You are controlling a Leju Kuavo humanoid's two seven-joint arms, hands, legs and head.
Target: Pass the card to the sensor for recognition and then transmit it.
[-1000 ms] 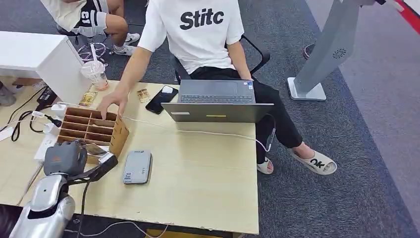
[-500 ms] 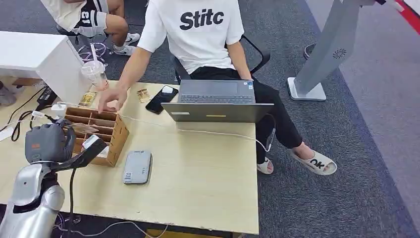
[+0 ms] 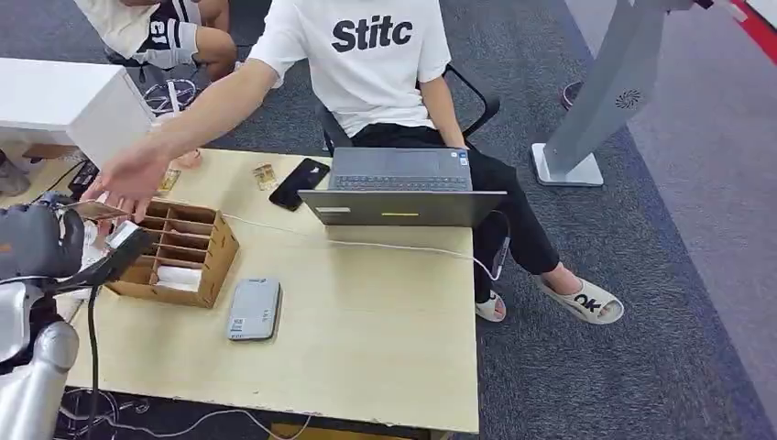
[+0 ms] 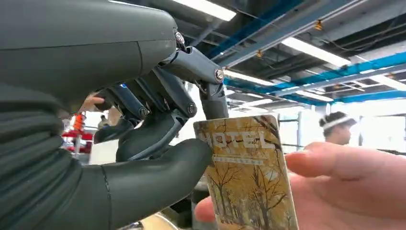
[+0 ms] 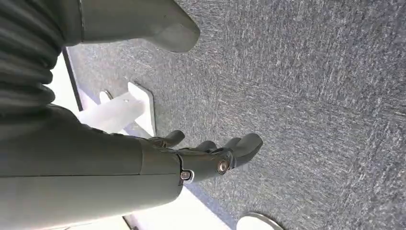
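Left wrist view shows the left hand [image 4: 158,143] pinching a thin, stiff, light, likely slippery card [image 4: 246,177] by one edge, a person's hand [image 4: 335,187] touching its free end, best taken there.

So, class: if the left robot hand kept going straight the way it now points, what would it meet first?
Most likely the person's hand: the left robot hand holds the card out toward it, and it already seems to touch the card's far edge, though depth is unclear.

The table [image 3: 385,339] carries a laptop [image 3: 401,188], phone [image 3: 299,182], card reader [image 3: 254,310] and organizer [image 3: 179,252].
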